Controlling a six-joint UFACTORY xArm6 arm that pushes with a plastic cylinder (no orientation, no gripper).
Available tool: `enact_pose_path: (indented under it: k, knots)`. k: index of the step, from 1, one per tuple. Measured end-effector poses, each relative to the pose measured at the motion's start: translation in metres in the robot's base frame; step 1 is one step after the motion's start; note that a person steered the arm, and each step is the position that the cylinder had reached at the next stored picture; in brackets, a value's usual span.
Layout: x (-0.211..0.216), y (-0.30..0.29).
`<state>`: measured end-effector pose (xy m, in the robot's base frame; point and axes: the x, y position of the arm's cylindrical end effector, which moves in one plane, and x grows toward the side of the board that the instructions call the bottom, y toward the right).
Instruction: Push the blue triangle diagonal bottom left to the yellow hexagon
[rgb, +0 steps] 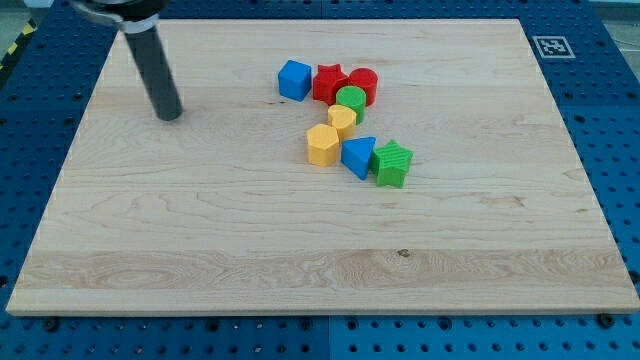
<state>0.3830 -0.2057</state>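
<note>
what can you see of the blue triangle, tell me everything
The blue triangle is a small, solid-looking, matte blue block with a triangular top face, one corner pointing toward the view's bottom. It lies flat on the wooden board, in the cluster right of centre. The yellow hexagon is close on its left, seemingly touching; the green star presses against its right side. A yellow heart sits just above it. My tip is far off toward the view's upper left, touching no block.

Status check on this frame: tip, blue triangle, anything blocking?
My tip far at the view's left, clear of all blocks. Blue triangle right of yellow hexagon, touching it. Green star pressed against the triangle's right side.
</note>
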Motion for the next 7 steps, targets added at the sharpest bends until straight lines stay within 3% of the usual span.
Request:
enact_pose_path:
  k: [2, 3, 5, 6, 7]
  knots:
    - [0.029, 0.004]
    - [0.059, 0.047]
    - [0.130, 0.207]
    - [0.135, 0.333]
    - [0.100, 0.416]
